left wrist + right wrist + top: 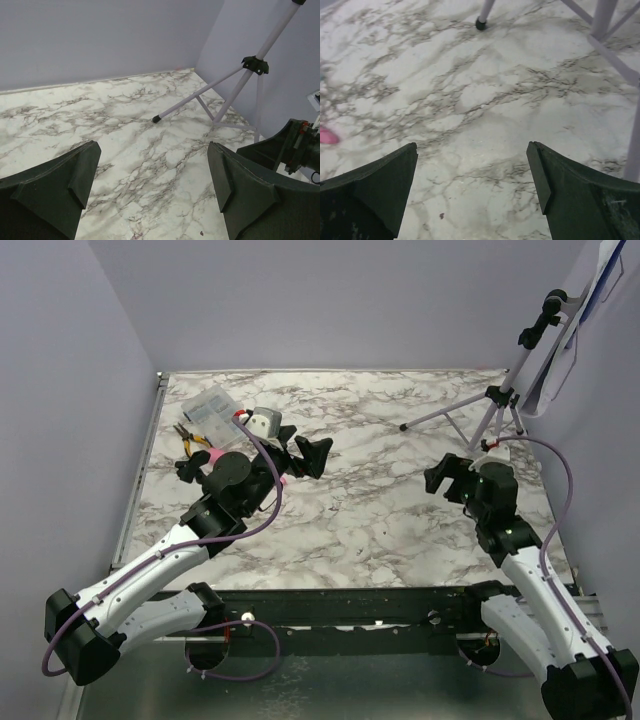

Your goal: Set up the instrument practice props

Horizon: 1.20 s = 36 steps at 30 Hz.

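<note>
- Left gripper (152,167): fingers spread wide, holding nothing, above the marble table (380,515).
- Right gripper (472,167): fingers spread wide, empty, near the tripod legs.
- Music stand (239,86): upright at the table's far right corner.
- Pink microphone (326,135): lying on the table by the left arm, mostly hidden.

table (380,440): glossy marble-look | tripod (200,95): smooth matt silver metal

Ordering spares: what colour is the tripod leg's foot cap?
The foot cap is black, clearest in the right wrist view.
</note>
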{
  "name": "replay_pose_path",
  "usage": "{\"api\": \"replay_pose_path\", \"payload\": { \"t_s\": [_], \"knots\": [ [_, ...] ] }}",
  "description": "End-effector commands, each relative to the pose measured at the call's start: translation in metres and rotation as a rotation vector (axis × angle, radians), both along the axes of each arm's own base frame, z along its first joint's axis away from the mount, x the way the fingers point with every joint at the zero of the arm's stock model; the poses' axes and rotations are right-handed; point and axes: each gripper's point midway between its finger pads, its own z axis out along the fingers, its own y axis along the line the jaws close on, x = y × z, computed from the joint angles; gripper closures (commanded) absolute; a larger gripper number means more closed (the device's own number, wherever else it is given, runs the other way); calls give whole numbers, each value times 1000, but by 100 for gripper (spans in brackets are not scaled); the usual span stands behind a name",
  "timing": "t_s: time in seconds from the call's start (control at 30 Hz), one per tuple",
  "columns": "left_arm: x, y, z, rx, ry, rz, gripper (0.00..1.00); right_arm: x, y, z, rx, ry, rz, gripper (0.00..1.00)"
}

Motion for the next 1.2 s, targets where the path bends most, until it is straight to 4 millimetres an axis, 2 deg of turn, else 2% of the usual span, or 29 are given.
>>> {"api": "replay_pose_path", "payload": {
  "t_s": [0.0,0.2,0.33,0.47,0.57,0.7,0.73,0.8,0.9,0.93,1.1,1.17],
  "knots": [
    [-3,-4,6,-2,0,-20,3,-18,40,11,169,0,160,0],
    [2,-8,-3,18,24,-16,2,-28,77,19,264,-57,337,0],
    [7,-13,-14,47,65,-16,1,-25,102,10,327,-30,399,0],
    [15,-11,-19,104,200,8,1,-23,133,5,290,-17,443,0],
    [15,10,-7,108,283,65,1,-21,158,7,266,-27,511,1],
    [4,55,18,105,314,174,1,-10,171,-1,316,22,488,0],
    [1,64,20,118,324,197,1,-8,175,0,349,30,479,0],
    [-5,82,20,152,355,255,1,-10,193,7,407,4,577,1],
    [-17,105,24,174,379,321,1,-21,240,29,444,-79,866,0],
    [-23,110,31,164,367,326,1,-19,257,27,417,-96,905,0],
    [-50,131,72,76,255,315,1,-26,362,50,333,-337,1178,0],
    [-61,139,83,51,223,307,1,-27,404,49,317,-420,1262,0]
  ]
}}
